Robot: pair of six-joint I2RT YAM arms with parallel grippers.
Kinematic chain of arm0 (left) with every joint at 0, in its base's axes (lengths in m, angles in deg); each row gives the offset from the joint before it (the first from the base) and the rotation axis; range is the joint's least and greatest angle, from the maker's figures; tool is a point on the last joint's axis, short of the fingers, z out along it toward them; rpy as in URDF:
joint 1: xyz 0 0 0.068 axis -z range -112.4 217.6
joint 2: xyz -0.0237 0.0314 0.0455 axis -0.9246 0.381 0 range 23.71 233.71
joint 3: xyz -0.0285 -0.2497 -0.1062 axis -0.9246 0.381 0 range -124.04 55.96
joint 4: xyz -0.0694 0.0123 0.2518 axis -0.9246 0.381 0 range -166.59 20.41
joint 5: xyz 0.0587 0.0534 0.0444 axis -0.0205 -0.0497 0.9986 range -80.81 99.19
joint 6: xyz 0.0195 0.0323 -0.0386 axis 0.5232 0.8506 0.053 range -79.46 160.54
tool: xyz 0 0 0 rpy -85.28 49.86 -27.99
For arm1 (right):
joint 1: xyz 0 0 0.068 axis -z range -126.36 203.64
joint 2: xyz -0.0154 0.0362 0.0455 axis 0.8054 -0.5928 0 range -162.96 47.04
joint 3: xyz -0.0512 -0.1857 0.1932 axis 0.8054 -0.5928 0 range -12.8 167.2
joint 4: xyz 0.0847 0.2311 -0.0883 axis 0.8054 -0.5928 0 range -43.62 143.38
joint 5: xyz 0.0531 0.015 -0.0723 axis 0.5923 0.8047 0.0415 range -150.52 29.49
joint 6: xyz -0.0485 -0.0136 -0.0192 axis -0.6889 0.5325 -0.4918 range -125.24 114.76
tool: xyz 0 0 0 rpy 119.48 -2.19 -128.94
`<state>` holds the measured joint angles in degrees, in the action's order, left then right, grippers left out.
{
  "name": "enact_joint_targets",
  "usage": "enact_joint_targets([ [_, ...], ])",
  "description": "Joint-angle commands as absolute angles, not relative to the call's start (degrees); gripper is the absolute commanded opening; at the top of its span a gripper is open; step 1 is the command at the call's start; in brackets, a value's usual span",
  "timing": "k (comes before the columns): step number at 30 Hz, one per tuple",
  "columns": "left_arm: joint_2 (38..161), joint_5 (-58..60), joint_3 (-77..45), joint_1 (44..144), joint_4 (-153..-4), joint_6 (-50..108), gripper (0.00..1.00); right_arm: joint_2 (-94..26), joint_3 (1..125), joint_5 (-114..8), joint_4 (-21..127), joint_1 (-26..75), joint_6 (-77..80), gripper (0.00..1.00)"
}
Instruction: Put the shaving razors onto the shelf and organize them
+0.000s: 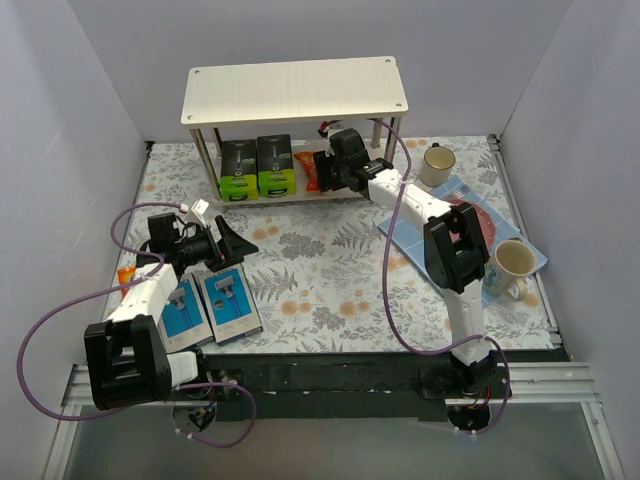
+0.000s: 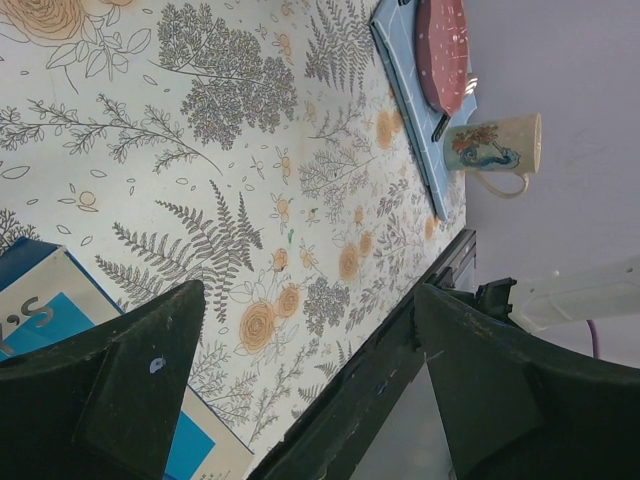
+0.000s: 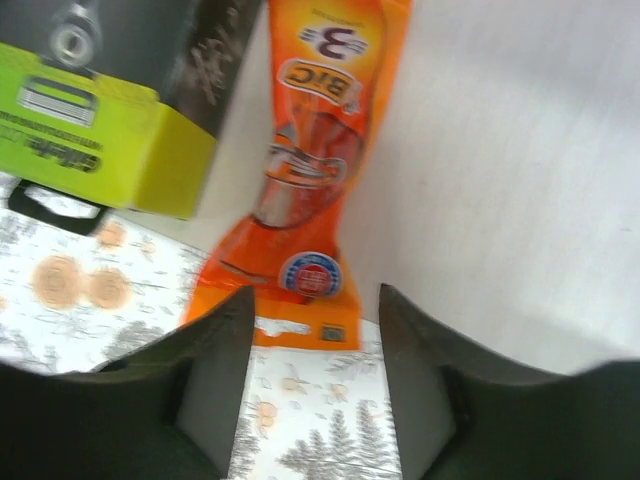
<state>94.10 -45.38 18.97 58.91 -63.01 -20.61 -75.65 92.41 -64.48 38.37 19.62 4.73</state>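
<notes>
The shelf (image 1: 295, 90) stands at the back. Its lower board (image 3: 500, 180) holds two black boxes with lime-green ends (image 1: 237, 168) (image 1: 275, 165) and an orange packet (image 1: 309, 173) beside them. My right gripper (image 1: 324, 170) is open and empty just in front of that orange packet (image 3: 310, 170), whose lower end overhangs the board's edge. Two blue-and-white boxes (image 1: 185, 310) (image 1: 229, 300) lie side by side on the table at the front left. My left gripper (image 1: 238, 245) is open and empty above them; one box corner (image 2: 40, 310) shows in its view. A second orange packet (image 1: 126, 275) lies left of the left arm.
A blue tiled mat (image 1: 420, 235) with a pink plate (image 2: 442, 50) lies at the right. One beige mug (image 1: 437, 160) stands behind it, and another mug (image 1: 512, 266) stands at its front right. The table's black front edge (image 2: 390, 360) is well away from the left gripper.
</notes>
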Motion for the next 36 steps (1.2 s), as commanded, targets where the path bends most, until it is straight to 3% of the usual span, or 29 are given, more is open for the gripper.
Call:
enact_joint_targets([
  [1,92.00,-46.80,19.14,58.64,-64.29,-21.33,0.84,-71.70,91.44,-68.25,41.25,20.77,3.46,0.47],
  [2,92.00,-46.63,19.13,58.64,-64.20,-21.34,0.84,-71.87,91.53,-68.60,41.34,20.86,3.28,0.41],
  [7,92.09,-46.19,18.70,58.64,-63.76,-21.42,0.84,-74.24,93.20,-66.85,42.30,21.21,2.58,0.32],
  [28,93.14,-45.75,16.94,55.83,-61.92,-19.58,0.84,-83.56,100.93,-58.33,43.18,20.95,3.46,0.31],
  [36,94.28,-38.22,11.41,55.47,-55.24,-12.82,0.82,-85.06,101.46,-53.74,44.15,20.77,5.21,0.32],
])
